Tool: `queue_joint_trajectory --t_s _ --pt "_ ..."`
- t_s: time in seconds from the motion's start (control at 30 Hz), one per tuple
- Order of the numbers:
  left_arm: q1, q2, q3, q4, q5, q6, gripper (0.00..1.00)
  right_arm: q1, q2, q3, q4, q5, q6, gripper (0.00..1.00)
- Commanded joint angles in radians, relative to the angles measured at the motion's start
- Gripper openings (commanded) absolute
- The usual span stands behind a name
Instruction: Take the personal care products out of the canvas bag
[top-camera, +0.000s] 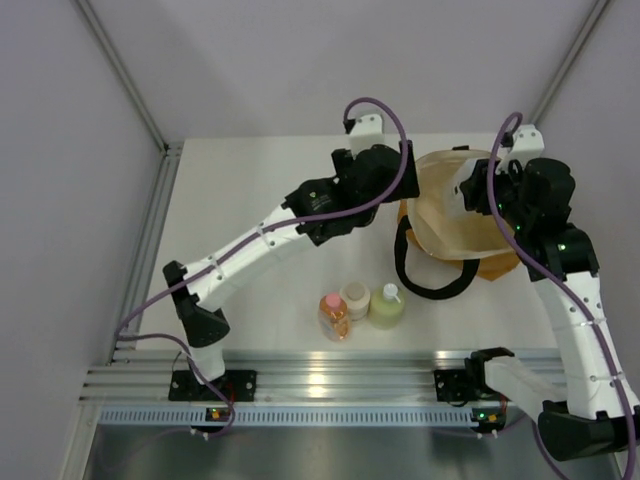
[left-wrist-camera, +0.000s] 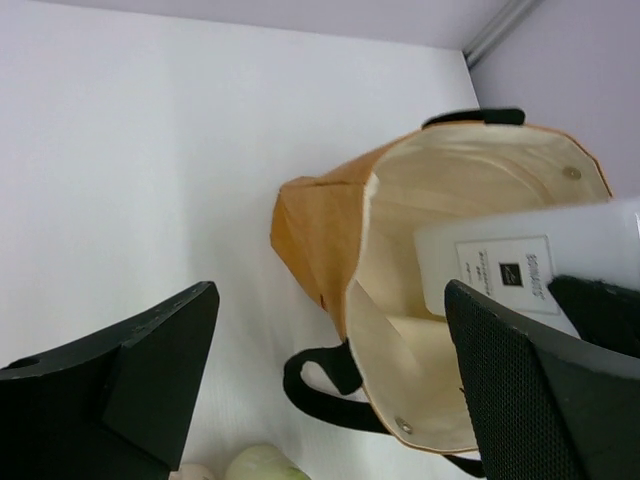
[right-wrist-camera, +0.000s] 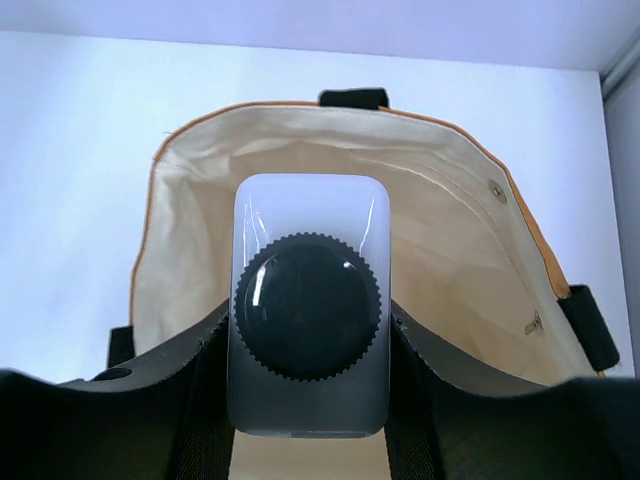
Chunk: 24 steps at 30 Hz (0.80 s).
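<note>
Right wrist – white bottle clamped in right gripper

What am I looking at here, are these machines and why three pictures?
These are two robot arms bolted to a table. The top picture looks down from above; the other two come from cameras on each arm's wrist. On the table lies an orange bag, its mouth open. Near the front stand three items together: an orange bottle, a cream jar and a green bottle. The right claw grips a white bottle with a dark cap, at the bag's mouth. The left claw is open and holds nothing, beside the bag.
</note>
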Motion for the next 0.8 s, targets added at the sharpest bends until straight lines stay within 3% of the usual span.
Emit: queue_joint_trajectory --t_s 0.0,0.33,0.57,0.77 --pt "0.069 -0.129 -0.042 0.012 -0.001 0.049 0.99 0.012 -0.041 0.143 0.116 -0.11 -0.037 0.0" --pt "0.374 -0.356 -0.3 -0.043 0.062 0.099 0.98 0.029 -0.017 0.272 0.107 -0.346 -0.08 0.0" --pt "0.474 -0.502 -0.489 -0.083 0.068 0.115 0.98 0.093 0.023 0.295 0.126 -0.615 -0.16 0.0" --pt "0.5 -0.578 -0.594 -0.131 0.065 0.138 0.99 0.238 0.096 0.312 0.126 -0.666 -0.253 0.0"
